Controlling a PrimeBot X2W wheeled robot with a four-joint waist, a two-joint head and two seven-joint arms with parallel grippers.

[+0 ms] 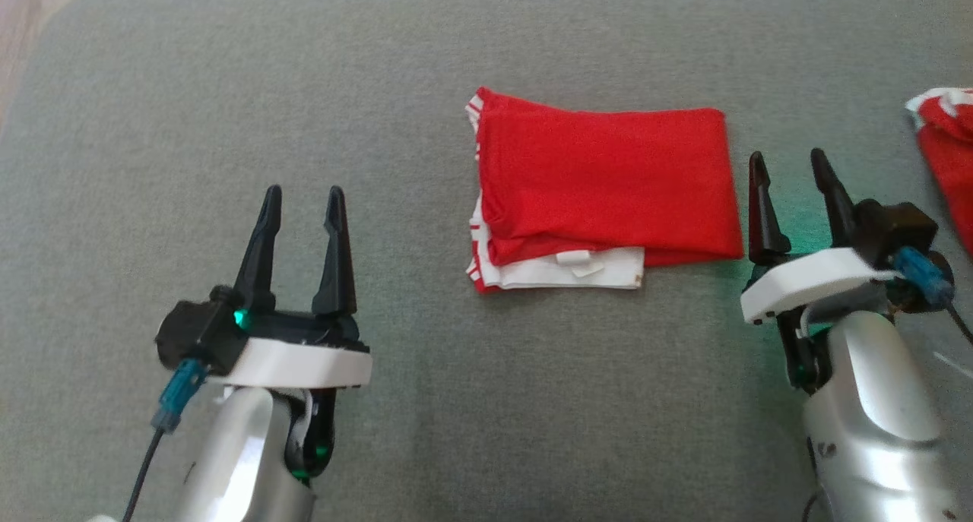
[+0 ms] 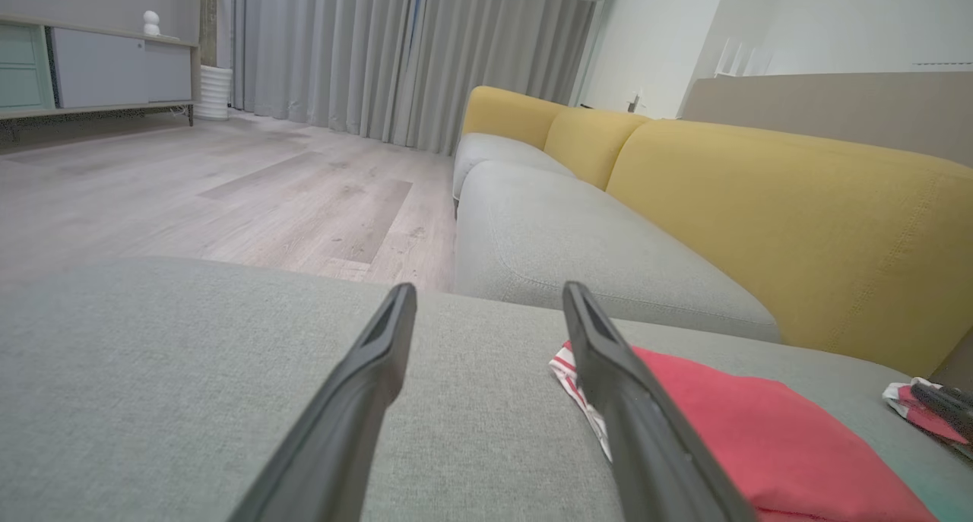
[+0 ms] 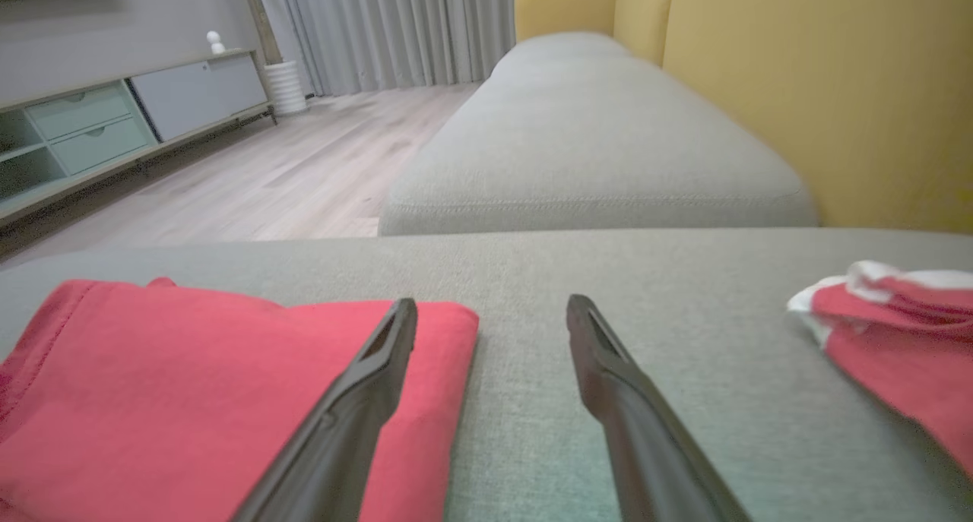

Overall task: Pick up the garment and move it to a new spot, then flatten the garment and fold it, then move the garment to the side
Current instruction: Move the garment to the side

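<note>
Looking down on a broad grey cushion (image 1: 228, 89), woven fabric, its far left corner rounded, with pale wood floor (image 2: 228, 195) past that corner. Beyond the far edge the wrist views give me a sofa (image 2: 760, 203) with a grey seat and yellow back, long grey curtains (image 2: 395, 51), and a low cabinet (image 3: 114, 119) against the wall.

The garment (image 1: 600, 188) lies folded into a red rectangle about mid-cushion, a little right of centre. White striped trim shows along its left edge and a white layer peeks out at its near edge. A second garment (image 1: 946, 142), red and white and crumpled, sits at the right edge, well apart from the first.

My left gripper (image 1: 302, 195) hovers over bare fabric left of the garment, fingers spread, nothing between them. My right gripper (image 1: 787, 157) is also spread and empty, its inner finger just beside the garment's right fold; I cannot tell whether they touch.

The left half of the cushion is bare fabric out to its left edge. A bare strip separates the two garments.
</note>
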